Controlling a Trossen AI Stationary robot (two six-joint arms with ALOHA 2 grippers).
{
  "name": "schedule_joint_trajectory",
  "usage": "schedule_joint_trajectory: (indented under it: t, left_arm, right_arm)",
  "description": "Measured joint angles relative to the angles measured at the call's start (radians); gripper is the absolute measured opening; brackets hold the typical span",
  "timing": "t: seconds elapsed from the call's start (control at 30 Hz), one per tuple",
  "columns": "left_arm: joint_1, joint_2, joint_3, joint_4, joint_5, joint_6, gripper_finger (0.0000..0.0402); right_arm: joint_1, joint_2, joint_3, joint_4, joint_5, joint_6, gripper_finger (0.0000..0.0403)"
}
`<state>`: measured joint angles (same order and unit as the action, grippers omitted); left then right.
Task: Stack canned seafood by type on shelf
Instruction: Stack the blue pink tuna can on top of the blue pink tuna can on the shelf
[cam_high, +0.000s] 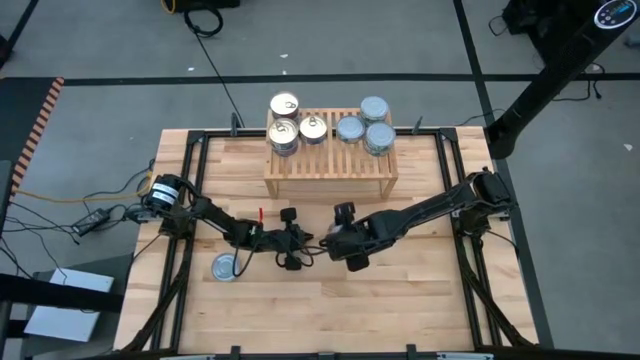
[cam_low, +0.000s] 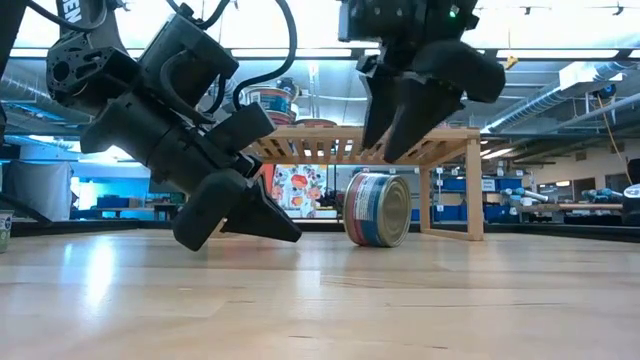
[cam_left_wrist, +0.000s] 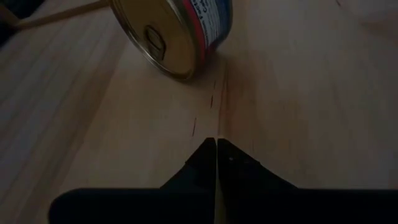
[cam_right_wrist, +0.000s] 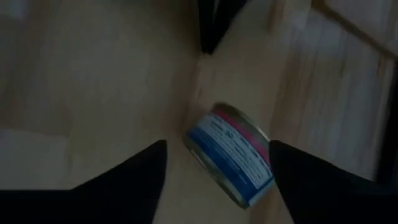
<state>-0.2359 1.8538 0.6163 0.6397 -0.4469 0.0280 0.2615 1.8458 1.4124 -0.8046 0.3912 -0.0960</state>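
Your plank table (cam_high: 420, 300) carries the shelf (cam_high: 330, 170), gold and silver tins grouped apart on it. At table height a gold-topped tin (cam_low: 378, 209) stands on edge beneath the spread right gripper (cam_low: 400, 135); the left gripper (cam_left_wrist: 216, 149) rests pinched shut nearby, its target unclear

The left gripper (cam_left_wrist: 216, 144) has its jaws pressed together, dark tips meeting just above the pale wooden surface (cam_left_wrist: 298, 93). Ahead of them, apart, a gold-topped tin (cam_left_wrist: 177, 31) lies tilted on its edge, its pull-tab showing.
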Motion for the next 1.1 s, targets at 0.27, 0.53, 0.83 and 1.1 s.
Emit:
schedule_joint_trajectory:
  t: [0.27,0.53,0.83,1.1]
  left_arm:
    - [0.000,0.000,0.000,0.022,0.001,0.002,0.0019]
    - [0.001,0.000,0.000,0.023,0.004,0.013,0.0019]
    - [0.001,0.000,0.000,0.022,0.004,0.017,0.0019]
    - [0.001,0.000,0.000,0.022,0.004,0.017,0.0019]
  right_arm:
    - [-0.030,0.000,0.002,-0.073,0.004,-0.102,0.0348]
    - [-0.074,0.001,0.002,-0.088,-0.021,-0.245,0.0348]
    - [-0.132,0.001,0.002,-0.058,-0.093,-0.326,0.0348]
    - [-0.163,0.001,0.002,-0.050,-0.128,-0.355,0.0348]
